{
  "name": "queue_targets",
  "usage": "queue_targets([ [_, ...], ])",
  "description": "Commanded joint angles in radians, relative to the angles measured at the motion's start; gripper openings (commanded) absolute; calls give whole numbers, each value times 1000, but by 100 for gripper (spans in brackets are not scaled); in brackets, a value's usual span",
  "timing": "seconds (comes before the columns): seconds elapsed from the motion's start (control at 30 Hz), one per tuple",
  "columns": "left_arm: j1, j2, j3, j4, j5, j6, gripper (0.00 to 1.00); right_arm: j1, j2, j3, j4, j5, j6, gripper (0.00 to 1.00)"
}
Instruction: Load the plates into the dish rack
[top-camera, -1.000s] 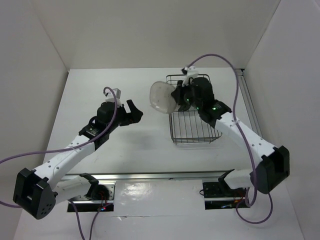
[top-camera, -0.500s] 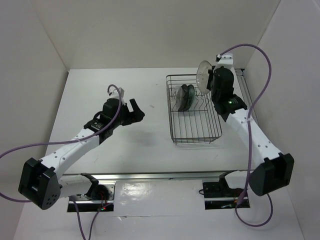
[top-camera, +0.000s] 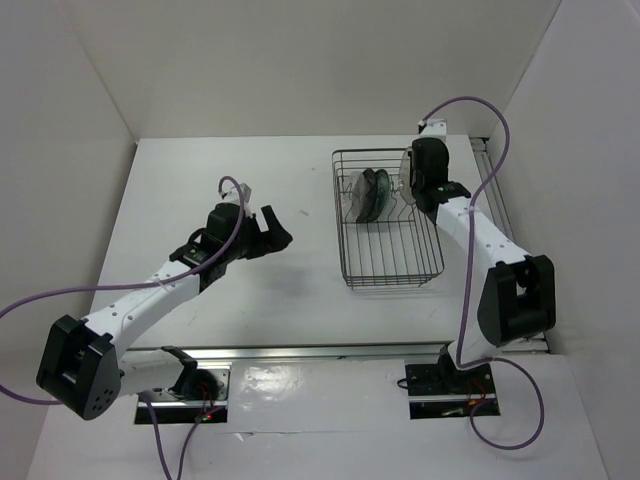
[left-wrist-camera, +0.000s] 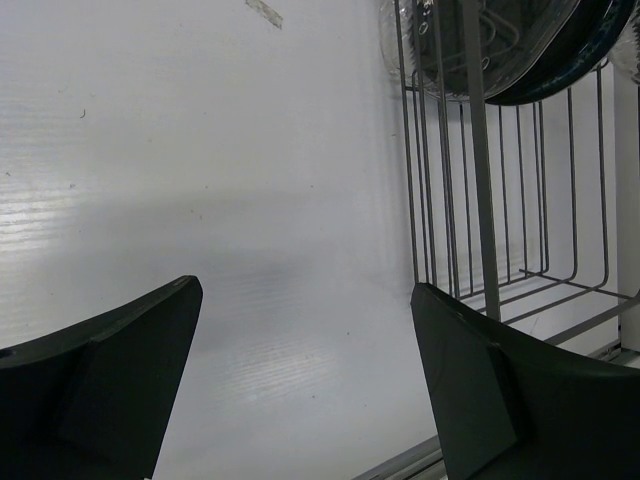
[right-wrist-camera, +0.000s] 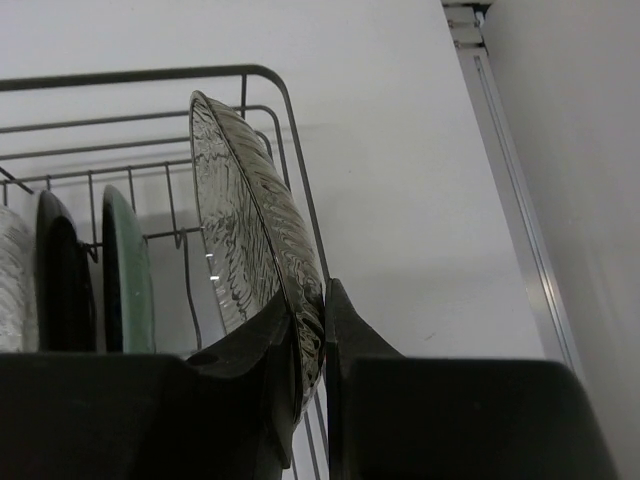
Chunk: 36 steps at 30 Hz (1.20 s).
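"Right hand (right-wrist-camera: 310, 330), status?"
"Clamped on the translucent plate's (right-wrist-camera: 245, 220) rim. The plate stands on edge over the dish rack's (top-camera: 338, 215) far-right end, parallel to the three racked plates (top-camera: 368, 193). The free slot appears just below."
"Left hand (top-camera: 268, 228)?"
"Spread apart, empty, over the tabletop (top-camera: 230, 170), farther off."

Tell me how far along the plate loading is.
Done: three plates stand in the rack. In hand: the right gripper pinches the fourth plate at the rack's right end. Left: seat and release it. The left gripper is open, empty.
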Motion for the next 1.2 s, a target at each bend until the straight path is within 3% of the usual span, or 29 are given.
queue_targets([
  [0.0,1,-20,3,53,25,-18,100,-29,32,28,69,-7,6,0],
  [0.37,1,-39,-6,44,14,-18,100,-29,66,47,60,-47,24,0],
  [0.47,1,-39,3,35,5,-18,100,-29,75,47,60,-57,34,7],
  [0.57,1,-39,3,35,5,-9,100,-29,87,47,60,-67,43,26],
  [0.63,1,-39,3,35,-4,-9,100,-29,96,47,60,-67,43,46],
  [0.8,1,-30,21,12,-17,-9,100,-29,96,61,43,-68,43,63],
  [0.93,1,-20,30,-20,-38,-9,100,-29,80,71,9,-16,67,70],
  [1.0,1,-20,40,-37,-66,-9,100,-29,48,82,-17,25,99,82],
  [1.03,1,-20,61,-63,-77,-9,100,-29,8,82,-28,41,115,97],
  [1.17,1,12,118,-97,-86,0,100,-29,-72,168,-135,56,141,100],
])
